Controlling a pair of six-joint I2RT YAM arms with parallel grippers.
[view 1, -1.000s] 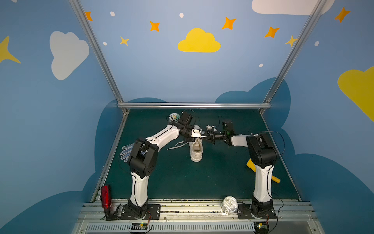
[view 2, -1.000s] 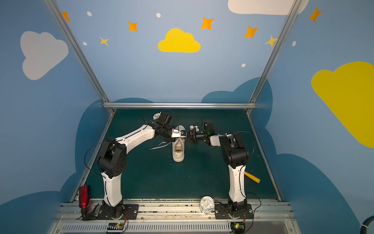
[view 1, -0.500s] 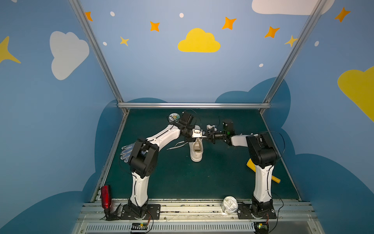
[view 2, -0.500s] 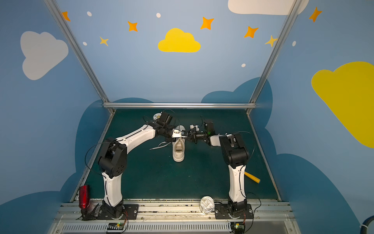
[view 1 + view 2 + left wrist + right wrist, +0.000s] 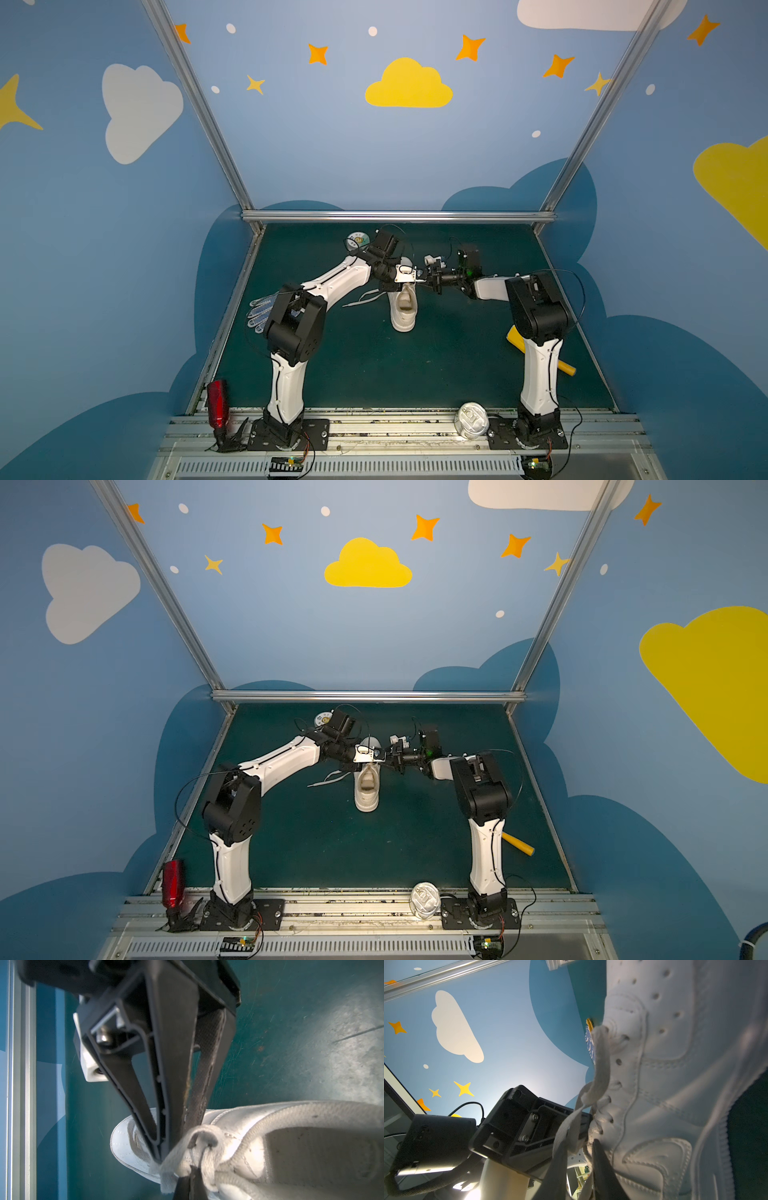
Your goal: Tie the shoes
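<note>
**Top views.** One white sneaker (image 5: 404,311) (image 5: 367,791) with a smooth upper and thick sole stands on the dark green mat (image 5: 374,374) toward the back centre, heel toward the camera. Two arms meet over its forefoot, with the left gripper (image 5: 417,280) and right gripper (image 5: 430,278) tip to tip. One loose lace end (image 5: 360,299) lies flat on the mat, left of the shoe. One each of dotted glove (image 5: 259,313), red bottle (image 5: 217,402), yellow cylinder (image 5: 566,368) and round disc (image 5: 358,240). Jaw state is unreadable here.

**Left wrist view.** The left gripper's two black tapered fingers (image 5: 166,1084), at the bottom edge, are closed tip to tip, pinching the woven flat laces (image 5: 199,1132) beside the collar. The toe and pale insole show here.

**Right wrist view.** The sneaker's side fills the view, with stitched panels, punched eyelets and a ribbed sole edge. Both right fingers show, with a small gap between their tips.
</note>
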